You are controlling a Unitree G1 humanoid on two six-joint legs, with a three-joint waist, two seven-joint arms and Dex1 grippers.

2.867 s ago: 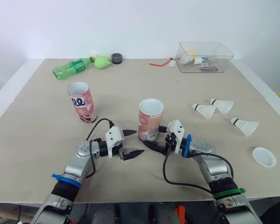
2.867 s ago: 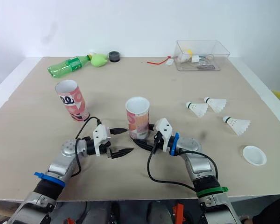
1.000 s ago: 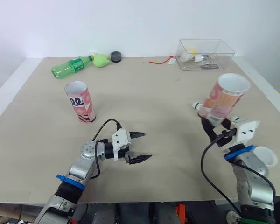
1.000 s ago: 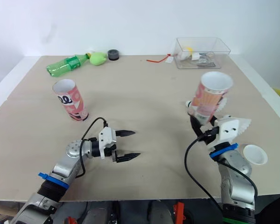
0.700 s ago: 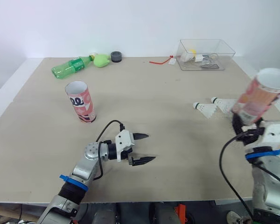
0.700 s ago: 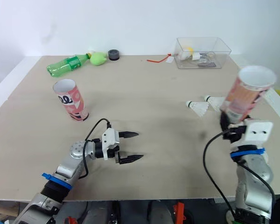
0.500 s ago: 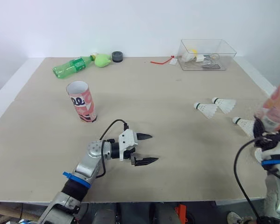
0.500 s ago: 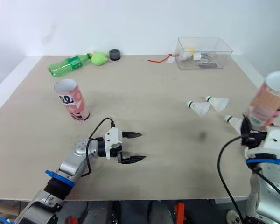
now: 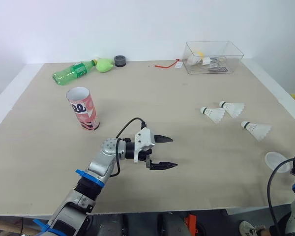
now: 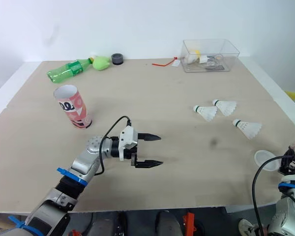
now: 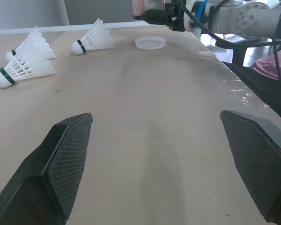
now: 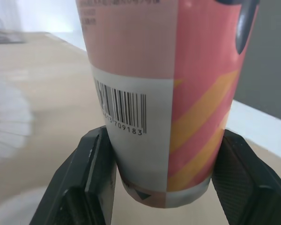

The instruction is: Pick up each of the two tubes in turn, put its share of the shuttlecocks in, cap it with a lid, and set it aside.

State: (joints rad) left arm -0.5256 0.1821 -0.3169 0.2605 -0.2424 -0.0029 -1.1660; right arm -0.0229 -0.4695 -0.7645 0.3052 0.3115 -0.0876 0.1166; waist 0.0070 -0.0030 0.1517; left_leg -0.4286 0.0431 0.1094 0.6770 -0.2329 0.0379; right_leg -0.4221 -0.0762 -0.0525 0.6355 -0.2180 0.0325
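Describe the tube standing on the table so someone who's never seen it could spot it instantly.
Start at the beige table, on the robot's left half, nearer than the green bottle lying by the far edge. The standing tube is there, upright and open-topped, pink with white. The bottle lies flat, and the twin tube sits in the right hand.

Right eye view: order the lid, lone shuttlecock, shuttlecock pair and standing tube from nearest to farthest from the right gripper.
From the right gripper:
1. lid, close by on its left
2. lone shuttlecock, ahead and left
3. shuttlecock pair, farther ahead and left
4. standing tube, far over on the left
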